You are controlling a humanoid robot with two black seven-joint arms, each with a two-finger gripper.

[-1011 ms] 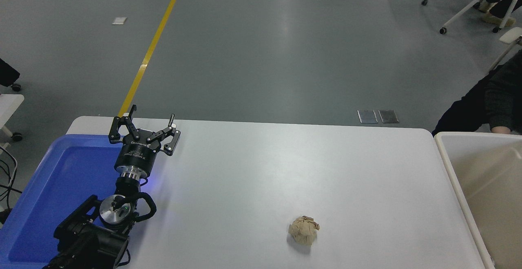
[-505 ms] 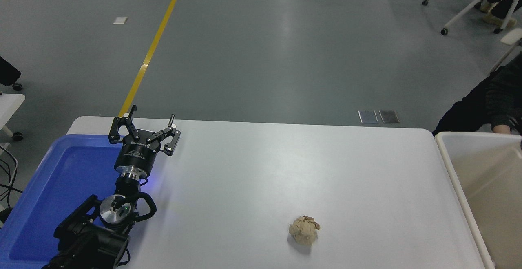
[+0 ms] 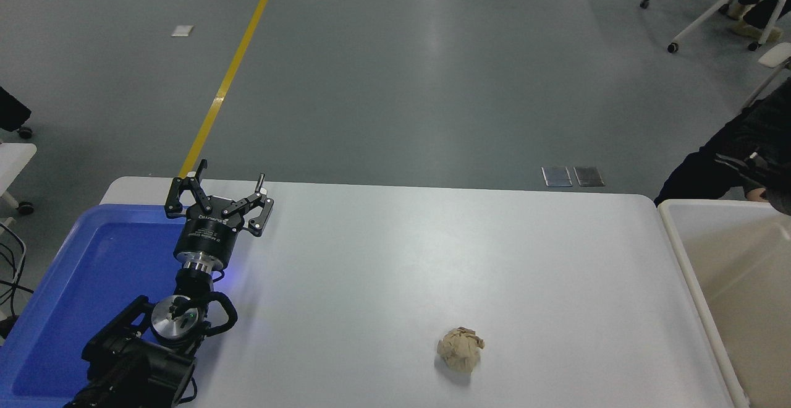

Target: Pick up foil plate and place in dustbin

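Observation:
The foil plate does not show anywhere in this view. The dustbin [image 3: 680,241] is a large cream bin with a thick pale rim at the table's right end, cut off by the picture's edge; the part of its inside that shows holds nothing. My left gripper [image 3: 217,193] is open and empty, parked at the lower left over the inner edge of the blue tray. My right gripper is just coming into view at the right edge.
A blue plastic tray [image 3: 93,272] lies at the table's left end. A crumpled tan paper ball [image 3: 460,349] sits near the front middle. A person's dark sleeve [image 3: 735,161] and hand reach in at the right edge behind the bin. Office chairs stand at the far right.
My right gripper has come in at the right edge and now reaches over the bin's far corner. My left arm, the paper ball and the bin have not moved.

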